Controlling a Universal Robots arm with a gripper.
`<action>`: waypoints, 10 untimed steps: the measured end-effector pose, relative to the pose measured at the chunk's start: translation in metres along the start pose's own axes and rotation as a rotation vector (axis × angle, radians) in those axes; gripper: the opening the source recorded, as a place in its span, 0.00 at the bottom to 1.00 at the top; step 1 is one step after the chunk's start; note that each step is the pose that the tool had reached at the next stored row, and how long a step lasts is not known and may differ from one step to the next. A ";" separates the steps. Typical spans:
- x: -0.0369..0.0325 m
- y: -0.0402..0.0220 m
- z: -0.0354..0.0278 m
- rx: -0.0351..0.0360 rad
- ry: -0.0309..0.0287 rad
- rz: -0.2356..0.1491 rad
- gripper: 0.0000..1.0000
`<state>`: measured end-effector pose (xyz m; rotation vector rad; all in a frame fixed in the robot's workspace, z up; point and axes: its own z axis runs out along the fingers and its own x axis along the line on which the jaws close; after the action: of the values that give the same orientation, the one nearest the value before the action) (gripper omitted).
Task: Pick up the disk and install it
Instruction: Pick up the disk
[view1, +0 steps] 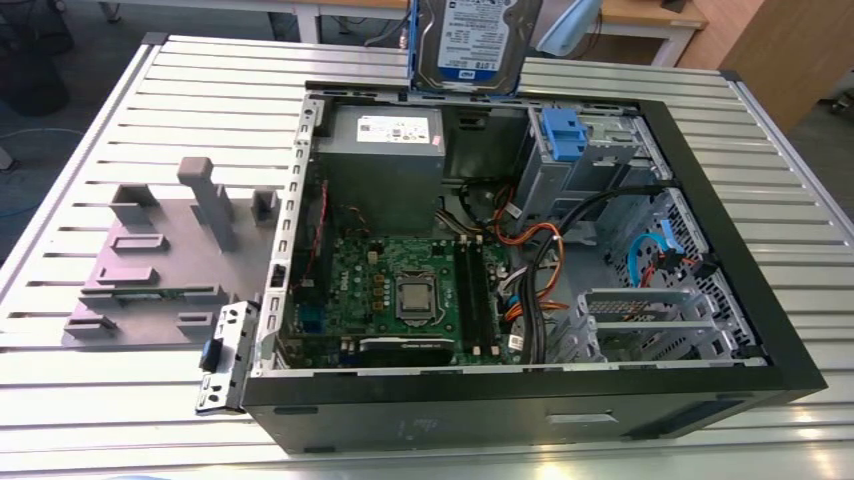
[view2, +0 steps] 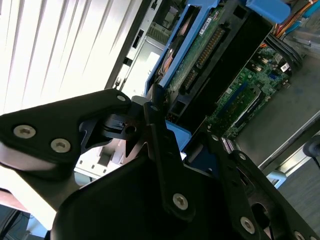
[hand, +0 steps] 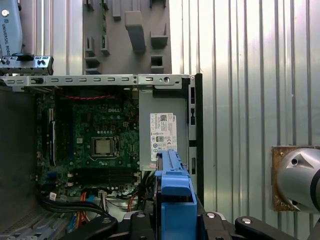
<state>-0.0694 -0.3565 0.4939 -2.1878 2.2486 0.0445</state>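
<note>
The disk (view1: 470, 45), silver with a blue-and-white label and blue side rails, hangs upright above the far edge of the open computer case (view1: 747, 300) in the exterior view. In the second wrist view my gripper (view2: 172, 127) is shut on the disk (view2: 200, 55), whose green circuit-board underside and blue rail run away from the black finger links. In the first wrist view the disk's blue rail (hand: 175, 195) rises edge-on from the gripper (hand: 175, 225), over the case's grey power supply box (hand: 162, 135).
Inside the case lie the green motherboard (view1: 400, 290), the grey power supply box (view1: 384, 150), a drive bay with a blue latch (view1: 567, 135), and orange and black cables (view1: 561, 250). A grey moulded fixture (view1: 160, 260) sits on the slatted table at the exterior view's left.
</note>
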 end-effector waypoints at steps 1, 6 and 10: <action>0.0002 0.0000 0.0000 0.0000 0.0000 0.000 0.37; 0.0011 0.0000 0.0000 0.0000 0.0000 0.000 0.37; 0.0019 -0.0001 0.0000 0.0001 -0.0001 0.000 0.37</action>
<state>-0.0694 -0.3584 0.4938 -2.1878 2.2485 0.0445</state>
